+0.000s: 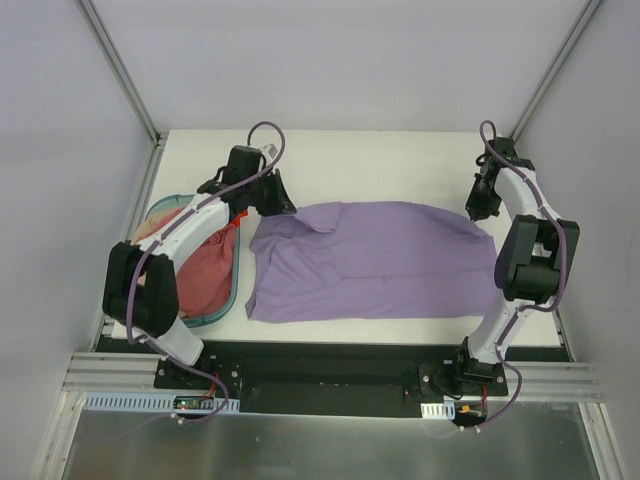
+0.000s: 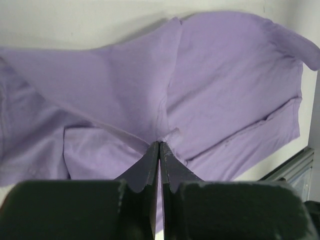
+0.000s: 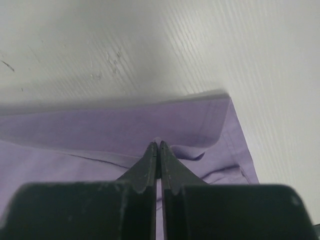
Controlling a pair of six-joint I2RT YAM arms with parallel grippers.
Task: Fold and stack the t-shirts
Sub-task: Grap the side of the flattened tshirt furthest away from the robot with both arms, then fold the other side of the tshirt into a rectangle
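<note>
A lavender-purple t-shirt (image 1: 370,262) lies spread across the middle of the white table, wrinkled along its left side. My left gripper (image 1: 283,206) sits at the shirt's far left corner. In the left wrist view its jaws (image 2: 160,144) are shut, pinching a fold of the purple cloth (image 2: 220,85). My right gripper (image 1: 481,211) is at the shirt's far right corner. In the right wrist view it (image 3: 158,145) is shut on the purple fabric (image 3: 100,130) near the hem. A dusty pink-red t-shirt (image 1: 205,265) lies bunched in the basket.
A teal oval basket (image 1: 237,285) stands at the table's left edge, under my left arm. Paler tan cloth (image 1: 150,228) shows at its far left side. White walls with metal posts enclose the table; an aluminium rail (image 1: 330,380) runs along the near edge.
</note>
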